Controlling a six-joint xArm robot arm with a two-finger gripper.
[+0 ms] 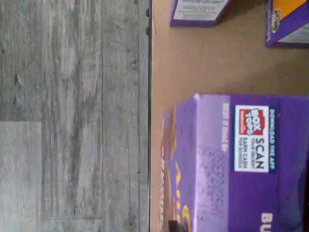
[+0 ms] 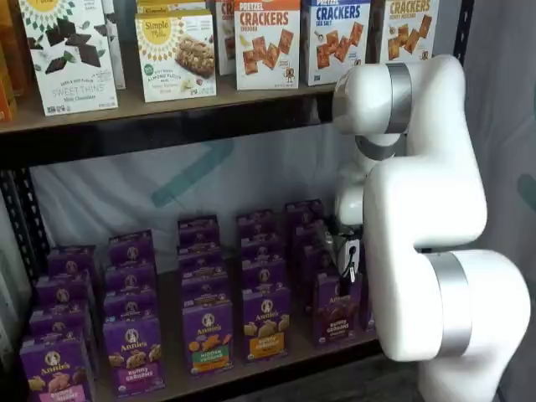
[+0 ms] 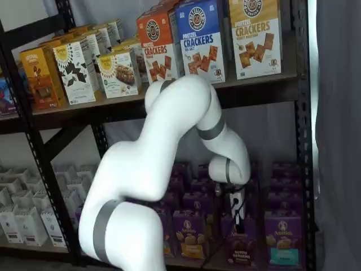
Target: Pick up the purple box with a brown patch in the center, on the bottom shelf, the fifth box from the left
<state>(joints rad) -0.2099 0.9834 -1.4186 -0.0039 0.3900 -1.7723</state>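
Note:
The purple box [image 2: 337, 311], with a dark brown snack patch and white "bunny grahams" lettering, stands upright at the front of the bottom shelf [image 2: 276, 368]. It also shows in a shelf view [image 3: 241, 247]. The wrist view shows its top flap with a Box Tops label [image 1: 231, 164], close to the camera, standing on the brown shelf board [image 1: 203, 63]. My gripper [image 2: 343, 280] hangs right at the box's top edge, and in a shelf view [image 3: 237, 223] its black fingers reach down to the carton top. No gap between the fingers shows. I cannot tell whether they hold the box.
Rows of purple cartons fill the bottom shelf, among them one with an orange band [image 2: 266, 322] and one with a green band [image 2: 208, 335]. Cracker boxes [image 2: 266, 42] stand on the upper board. My white arm [image 2: 419, 218] stands in front of the shelf's right end. Grey floor [image 1: 72, 116] lies beyond the black rim [image 1: 149, 121].

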